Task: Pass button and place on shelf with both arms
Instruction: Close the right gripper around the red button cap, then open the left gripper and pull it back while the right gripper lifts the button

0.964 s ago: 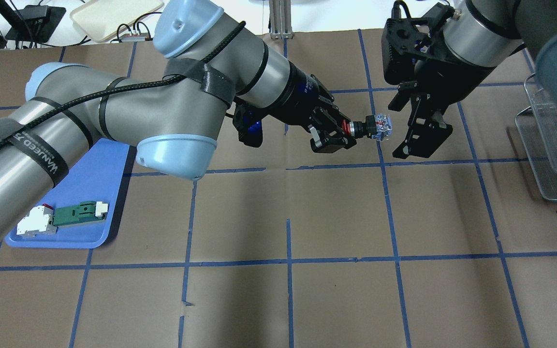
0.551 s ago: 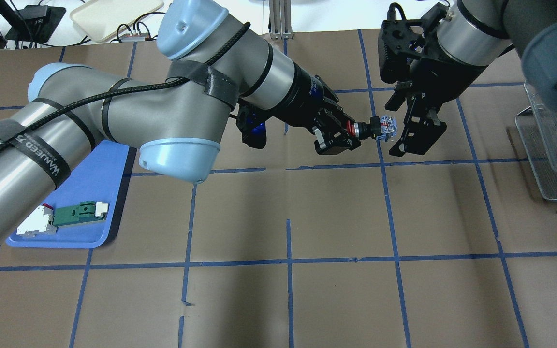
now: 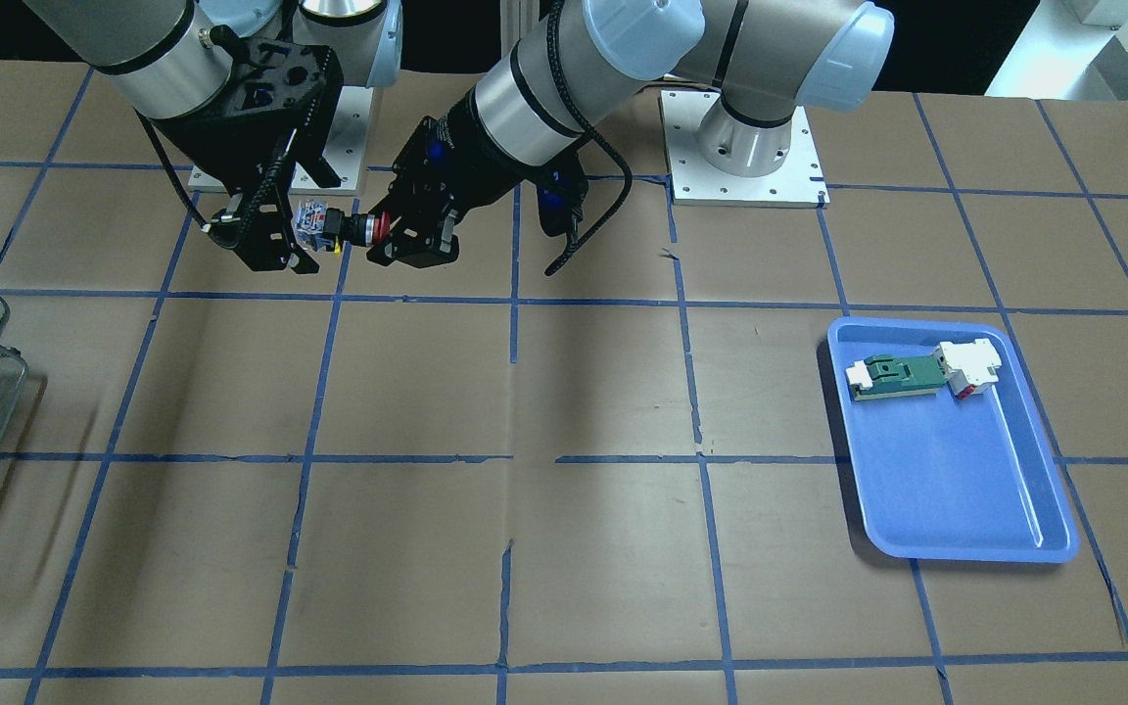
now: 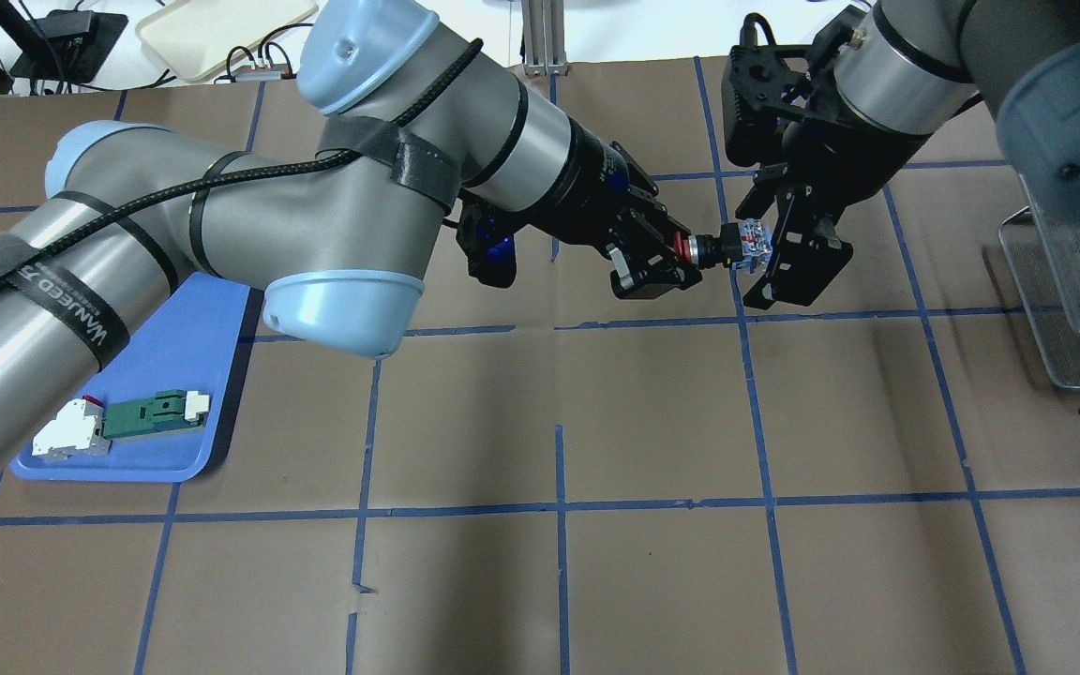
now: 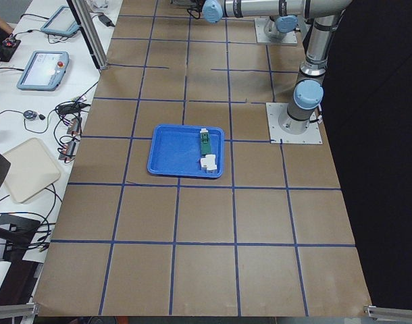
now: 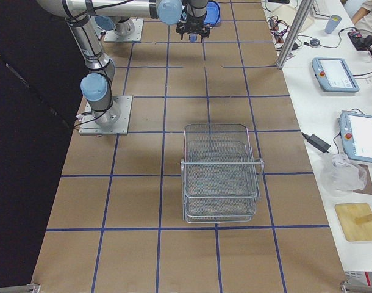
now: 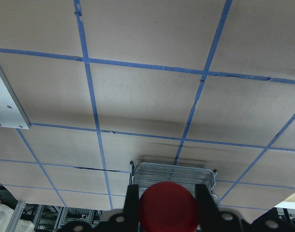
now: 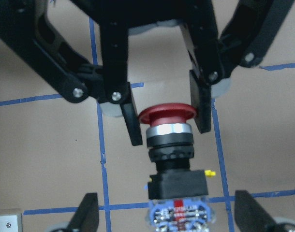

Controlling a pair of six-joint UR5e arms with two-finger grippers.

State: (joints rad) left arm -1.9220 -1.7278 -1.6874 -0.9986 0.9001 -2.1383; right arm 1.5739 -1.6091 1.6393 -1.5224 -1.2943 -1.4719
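Note:
My left gripper (image 4: 681,253) is shut on the red cap of the button (image 4: 732,248) and holds it level in the air, the blue-and-white block pointing at my right gripper (image 4: 763,261). The right gripper is open, and its fingers flank the block without touching it. In the right wrist view the button (image 8: 169,140) sits between the left gripper's fingers (image 8: 130,121), and its block lies between my own fingertips (image 8: 87,215). The front view shows the button (image 3: 324,223) between both grippers. The wire-mesh shelf (image 6: 219,171) stands far to the right and also shows in the overhead view (image 4: 1065,272).
A blue tray (image 4: 193,356) at the left holds a green-and-white flat part (image 4: 151,414) and a white block with a red bit (image 4: 71,433). The brown table carries a blue tape grid. The shelf shows in the left wrist view (image 7: 174,174) behind the red cap.
My right gripper has moved left towards the button, and its open fingers now stand on either side of the block. The left gripper holds the button almost still.

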